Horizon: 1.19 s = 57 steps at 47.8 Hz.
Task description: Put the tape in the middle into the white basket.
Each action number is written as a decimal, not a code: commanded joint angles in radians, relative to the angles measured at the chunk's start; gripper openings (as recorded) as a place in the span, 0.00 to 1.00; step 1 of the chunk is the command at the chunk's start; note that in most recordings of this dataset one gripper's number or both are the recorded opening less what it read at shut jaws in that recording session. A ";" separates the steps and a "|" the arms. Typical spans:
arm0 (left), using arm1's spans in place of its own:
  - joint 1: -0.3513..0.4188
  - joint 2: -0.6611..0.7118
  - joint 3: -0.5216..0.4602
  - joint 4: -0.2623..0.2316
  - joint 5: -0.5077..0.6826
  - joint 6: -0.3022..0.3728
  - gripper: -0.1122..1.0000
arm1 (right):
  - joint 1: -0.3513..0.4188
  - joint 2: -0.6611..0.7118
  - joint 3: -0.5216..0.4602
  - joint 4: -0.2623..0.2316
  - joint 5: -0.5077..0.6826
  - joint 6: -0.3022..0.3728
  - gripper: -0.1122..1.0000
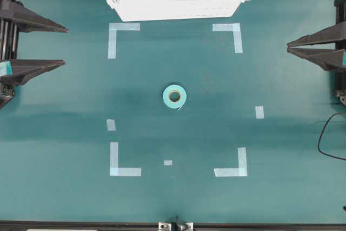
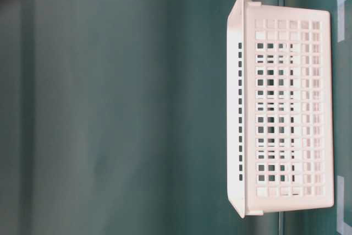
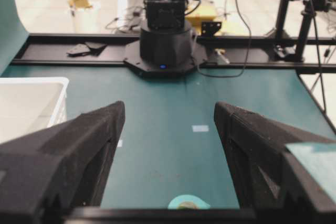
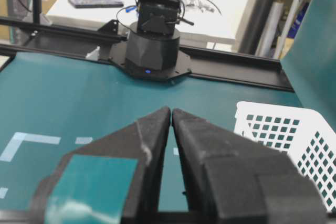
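The tape, a light-teal roll with a tan core, lies flat on the green table in the middle of the marked square. Only its top edge shows at the bottom of the left wrist view. The white basket stands at the far edge of the table, and also shows in the table-level, left wrist and right wrist views. My left gripper is at the left edge, open and empty. At the right edge my right gripper is shut, tips together, holding nothing. Both are far from the roll.
Pale-blue corner marks and short strips outline a square around the roll. A black cable loops at the right edge. Each wrist view shows the opposite arm's base at the table's far side.
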 commanded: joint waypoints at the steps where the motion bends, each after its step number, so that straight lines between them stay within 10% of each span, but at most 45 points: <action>1: 0.005 0.008 -0.008 -0.023 -0.008 0.005 0.32 | -0.008 0.009 -0.008 -0.002 -0.014 -0.005 0.32; 13: 0.005 0.017 0.014 -0.023 -0.006 0.005 0.03 | -0.034 0.005 0.037 -0.005 -0.100 -0.002 0.10; 30: 0.000 -0.018 0.083 -0.023 0.012 0.003 0.00 | -0.040 0.031 0.037 -0.003 -0.104 0.011 0.11; 48: -0.002 -0.138 0.126 -0.023 0.098 0.002 0.00 | -0.043 0.048 0.043 -0.003 -0.132 0.011 0.92; 57: -0.002 -0.176 0.155 -0.023 0.130 0.002 0.00 | -0.043 0.067 0.046 -0.002 -0.130 0.012 0.98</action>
